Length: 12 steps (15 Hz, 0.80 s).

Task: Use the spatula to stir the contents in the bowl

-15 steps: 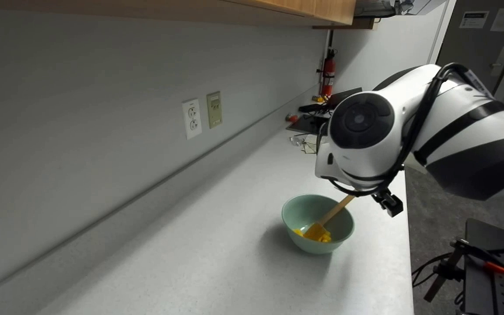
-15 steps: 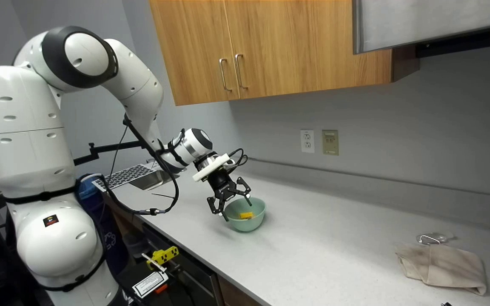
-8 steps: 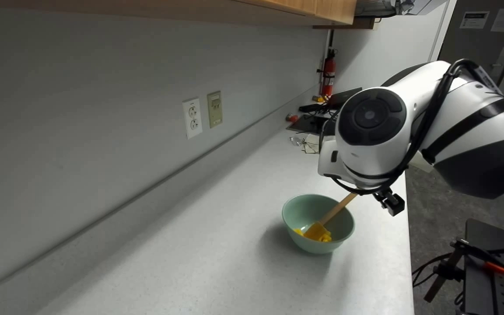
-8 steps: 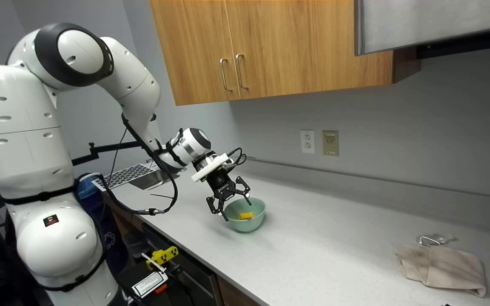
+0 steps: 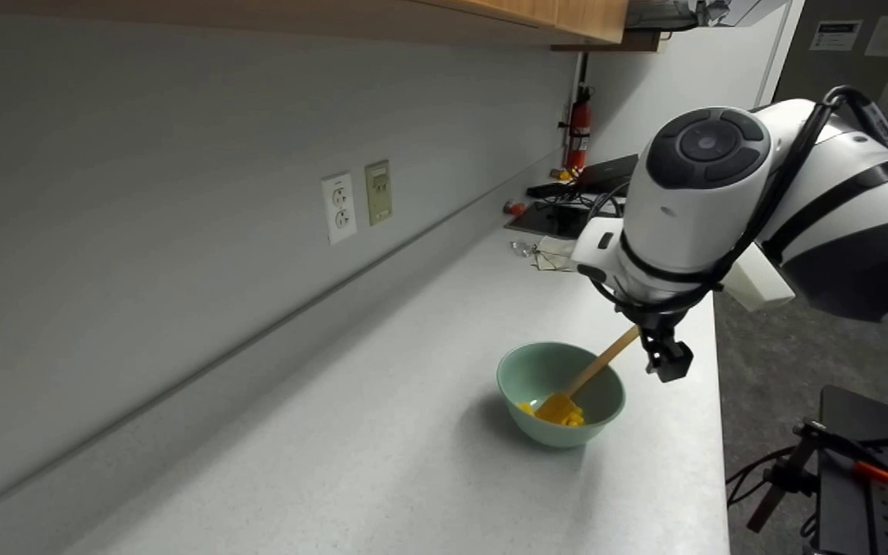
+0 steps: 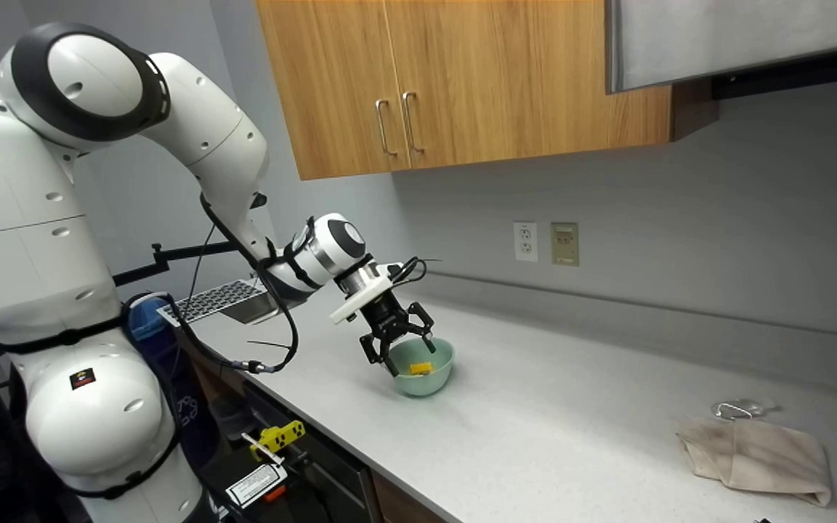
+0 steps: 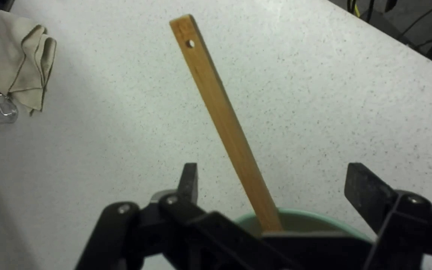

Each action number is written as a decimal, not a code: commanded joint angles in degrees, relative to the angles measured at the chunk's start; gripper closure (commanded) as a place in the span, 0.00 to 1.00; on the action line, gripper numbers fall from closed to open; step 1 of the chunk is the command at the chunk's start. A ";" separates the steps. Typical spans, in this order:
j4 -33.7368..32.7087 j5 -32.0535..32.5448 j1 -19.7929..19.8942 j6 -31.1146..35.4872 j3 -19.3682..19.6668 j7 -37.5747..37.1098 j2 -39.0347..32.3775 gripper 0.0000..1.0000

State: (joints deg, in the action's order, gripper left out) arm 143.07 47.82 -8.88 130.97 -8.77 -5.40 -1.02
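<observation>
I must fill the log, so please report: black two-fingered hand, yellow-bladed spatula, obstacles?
Black two-fingered hand open, holding nothing. Yellow-bladed spatula with wooden handle leaning in round mint-green bowl. Nothing visibly blocking handle.

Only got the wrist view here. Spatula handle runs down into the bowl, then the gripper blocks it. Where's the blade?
Observer: In an exterior view, the spatula blade is down inside the bowl.
Operator: Alone in there?
Observer: No, small bright yellow pieces show at both sides of it.
Operator: Anything overhead?
Observer: A wooden cabinet hangs on the wall above the counter; it shows in both exterior views.
</observation>
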 commanded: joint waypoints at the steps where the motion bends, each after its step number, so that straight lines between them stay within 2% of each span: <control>1: 4.71 -0.58 1.65 8.90 1.74 -5.69 4.63 0.00; 6: 7.06 1.66 3.18 19.87 3.19 -13.99 6.32 0.00; 12: 8.27 4.80 3.74 30.09 4.75 -21.37 6.83 0.00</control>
State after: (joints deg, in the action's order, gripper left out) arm 149.30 50.77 -5.98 156.22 -4.73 -23.40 3.82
